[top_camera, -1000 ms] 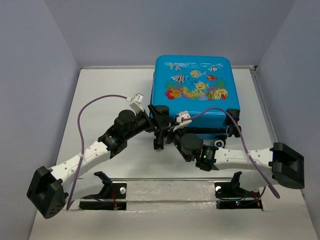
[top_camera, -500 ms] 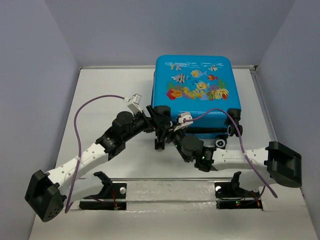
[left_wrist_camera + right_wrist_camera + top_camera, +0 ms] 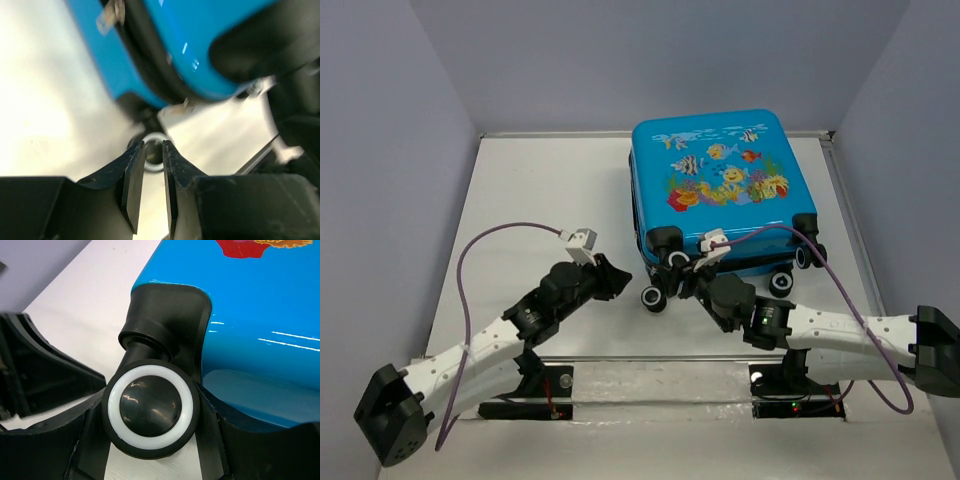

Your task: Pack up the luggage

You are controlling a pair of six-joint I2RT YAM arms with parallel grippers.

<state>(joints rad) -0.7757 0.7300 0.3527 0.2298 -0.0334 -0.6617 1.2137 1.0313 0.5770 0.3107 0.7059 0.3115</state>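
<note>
As judged from the closed shell, progress: late; luggage (image 3: 720, 190) lying flat, fish print up, at the far right of the table (image 3: 540, 190); both halves together, black zipper band (image 3: 152, 62) between them; no loose items outside; whether zipped all round, cannot tell; left to do, probably only final zipping or squaring up.
Left gripper (image 3: 620, 282): low over the table, near the case's near-left corner but apart from it; fingers all but pressed together, only a slit between, holding nothing; lower wheel (image 3: 152, 156) just beyond the tips.
Right gripper (image 3: 678, 272): at that same corner; fingers clamped on either side of the upper wheel (image 3: 150, 407), pinching it.
Change, left arm (image 3: 490, 335): drawn back from the corner, touched half a second ago; now nearer the base and clear of the shell.
Change, right arm (image 3: 830, 325): swung further right, outer link almost at the picture's edge.
Change, luggage: turned slightly, near end shifted a little right, print now askew; wheels now sticking out plainly along the near edge.
</note>
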